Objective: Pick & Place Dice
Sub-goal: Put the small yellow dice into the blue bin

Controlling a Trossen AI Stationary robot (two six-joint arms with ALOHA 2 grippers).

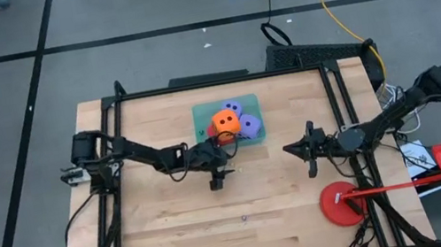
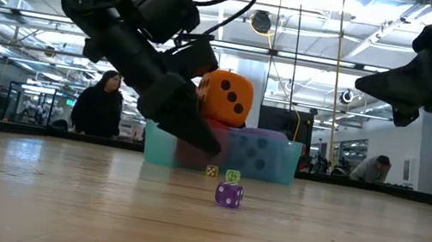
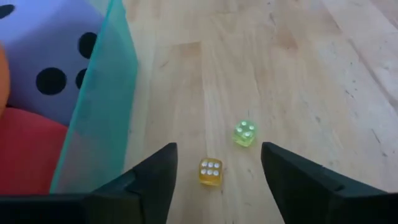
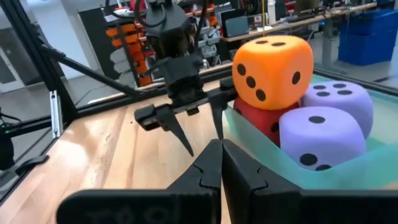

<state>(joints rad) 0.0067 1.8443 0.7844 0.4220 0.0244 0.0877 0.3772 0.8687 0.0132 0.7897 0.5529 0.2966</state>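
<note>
We count four big foam dice already in the teal bin point(image 1: 201, 113) at the table's point(image 1: 168, 240) far-middle: orange die point(image 1: 223, 122) on top of the pile, red die point(image 4: 264, 121) under it, two purple dice point(image 4: 339, 96) point(image 4: 317, 138) beside them. So the big-dice part looks done, as far as we can judge. Left gripper point(image 1: 217, 178) sits low just beside the bin's near wall, jaws spread w/ nothing between them; in its wrist view the fingers point(image 3: 152, 180) straddle bare wood, and two tiny dice lie there, a yellow mini die point(image 3: 211, 172) and a green mini die point(image 3: 244, 133), close together, apart from each other and not touching either finger. A third, purple mini die point(image 2: 229, 194), lies nearer the low cam, a bit in front of those two. Whether the minis count toward the task we can't tell; if so, three are left on the table. Right gripper point(image 1: 309, 153) hangs above the table to the bin's right, well apart from it, jaws pressed together, empty, pointed at the bin and looks to be waiting. Red disc point(image 1: 342, 204) lies near the table's right-front corner, not part of this. Our guess: nearly finished, or finished save the minis. People show in the room behind, away from the table.
</note>
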